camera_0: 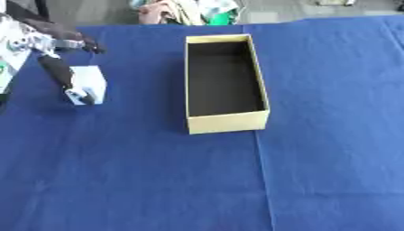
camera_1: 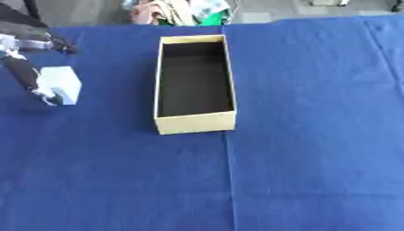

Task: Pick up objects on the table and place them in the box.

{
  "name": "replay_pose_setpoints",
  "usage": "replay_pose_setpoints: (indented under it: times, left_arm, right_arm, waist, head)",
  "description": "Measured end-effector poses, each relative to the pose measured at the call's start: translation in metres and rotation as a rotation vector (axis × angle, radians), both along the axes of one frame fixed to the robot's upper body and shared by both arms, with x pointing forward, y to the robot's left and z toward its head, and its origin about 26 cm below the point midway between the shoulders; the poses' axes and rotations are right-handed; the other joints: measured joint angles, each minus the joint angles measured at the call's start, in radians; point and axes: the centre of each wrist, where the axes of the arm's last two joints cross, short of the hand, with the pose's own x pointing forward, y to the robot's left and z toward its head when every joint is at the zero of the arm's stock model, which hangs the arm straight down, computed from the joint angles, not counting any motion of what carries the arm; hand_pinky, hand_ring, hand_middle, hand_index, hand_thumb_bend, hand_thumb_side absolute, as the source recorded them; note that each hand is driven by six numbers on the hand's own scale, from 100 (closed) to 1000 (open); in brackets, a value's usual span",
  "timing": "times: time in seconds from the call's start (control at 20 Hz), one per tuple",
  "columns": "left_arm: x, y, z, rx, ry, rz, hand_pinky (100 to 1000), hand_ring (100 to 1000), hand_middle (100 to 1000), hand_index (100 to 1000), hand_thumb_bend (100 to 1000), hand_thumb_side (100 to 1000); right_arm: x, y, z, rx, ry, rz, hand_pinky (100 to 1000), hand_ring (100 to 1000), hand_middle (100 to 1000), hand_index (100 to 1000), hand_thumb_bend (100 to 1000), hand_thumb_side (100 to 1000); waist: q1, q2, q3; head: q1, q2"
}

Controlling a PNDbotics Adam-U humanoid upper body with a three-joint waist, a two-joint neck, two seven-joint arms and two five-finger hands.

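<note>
A small white block [camera_0: 91, 81] lies on the blue cloth at the far left. My left hand [camera_0: 55, 67] comes in from the upper left corner. One dark digit runs down the block's left side, its tip at the block's near left corner. The other fingers [camera_0: 83, 44] stretch out beyond the block's far side, with a strip of cloth showing between them and the block. The hand stands open around the block. An open tan cardboard box [camera_0: 229, 121] with a dark inside stands upright in the middle, to the right of the block; nothing shows in it. My right hand shows in no view.
The blue cloth [camera_0: 315, 171] covers the whole table, with fold lines running through it. Crumpled coloured fabric [camera_0: 185, 11] lies past the far edge behind the box. Open cloth spreads to the right of the box and in front of it.
</note>
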Motion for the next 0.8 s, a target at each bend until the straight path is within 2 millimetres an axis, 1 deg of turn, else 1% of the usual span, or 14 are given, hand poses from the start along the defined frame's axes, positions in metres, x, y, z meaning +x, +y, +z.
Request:
replay_pose_setpoints:
  times: [0.15, 0.25, 0.3, 0.35, 0.4, 0.45, 0.5, 0.65, 0.75, 0.8]
  left_arm:
    - [0.0016, 0.0052, -0.0052, 0.019, 0.012, 0.029, 854, 936, 895, 992, 696, 431]
    - [0.0024, 0.0083, -0.0072, 0.024, 0.019, 0.045, 849, 931, 885, 984, 643, 436]
    - [0.0027, 0.0095, -0.0075, 0.024, 0.02, 0.051, 840, 922, 871, 971, 588, 433]
    - [0.0029, 0.0101, -0.0077, 0.025, 0.02, 0.054, 836, 919, 864, 965, 570, 430]
    - [0.003, 0.0097, -0.0078, 0.024, 0.02, 0.055, 825, 903, 835, 936, 489, 416]
    - [0.0032, 0.0086, -0.008, 0.02, 0.019, 0.053, 814, 885, 806, 899, 444, 410]
    - [0.0031, 0.0076, -0.0074, 0.013, 0.017, 0.049, 801, 865, 776, 859, 373, 392]
    - [0.0018, 0.0035, -0.0041, -0.033, -0.001, 0.008, 765, 818, 708, 768, 288, 350]
    - [0.0005, 0.0014, -0.0013, -0.051, -0.02, -0.024, 727, 769, 627, 680, 203, 288]
    - [-0.0002, 0.0002, 0.0001, -0.056, -0.034, -0.037, 708, 748, 597, 644, 177, 257]
  right_arm:
    - [0.0001, 0.0002, -0.0003, 0.003, -0.005, 0.002, 702, 775, 724, 782, 100, 924]
    - [0.0002, 0.0004, -0.0008, 0.007, -0.006, 0.004, 702, 775, 724, 781, 100, 924]
    - [0.0002, 0.0005, -0.0011, 0.009, -0.007, 0.005, 702, 775, 724, 781, 100, 925]
    - [0.0003, 0.0005, -0.0012, 0.01, -0.007, 0.005, 703, 775, 723, 781, 100, 925]
    - [0.0003, 0.0006, -0.0012, 0.01, -0.007, 0.006, 703, 775, 724, 780, 100, 925]
    - [0.0003, 0.0006, -0.0013, 0.01, -0.007, 0.006, 703, 775, 723, 780, 100, 924]
    - [0.0003, 0.0006, -0.0014, 0.011, -0.006, 0.006, 703, 775, 723, 779, 100, 924]
    - [0.0004, 0.0009, -0.0027, 0.016, -0.005, 0.007, 703, 776, 723, 780, 100, 925]
    - [0.0004, 0.001, -0.0034, 0.019, -0.003, 0.007, 704, 776, 722, 780, 100, 925]
    - [0.0004, 0.0009, -0.0038, 0.019, -0.002, 0.007, 704, 776, 722, 780, 100, 925]
  waist:
    - [0.0, 0.002, -0.001]
    - [0.0, 0.003, -0.001]
    - [0.0, 0.003, -0.001]
    - [0.0, 0.003, -0.001]
    - [0.0, 0.004, -0.001]
    - [0.0, 0.004, -0.001]
    - [0.0, 0.005, -0.001]
    - [0.0, 0.006, -0.001]
    - [0.0, 0.007, -0.001]
    - [0.0, 0.007, -0.001]
  head:
    - [0.0, 0.0]
    - [0.0, 0.0]
    - [0.0, 0.0]
    - [0.0, 0.0]
    - [0.0, 0.0]
    - [0.0, 0.0]
    - [0.0, 0.0]
    - [0.0, 0.0]
    - [0.0, 0.001]
    - [0.0, 0.001]
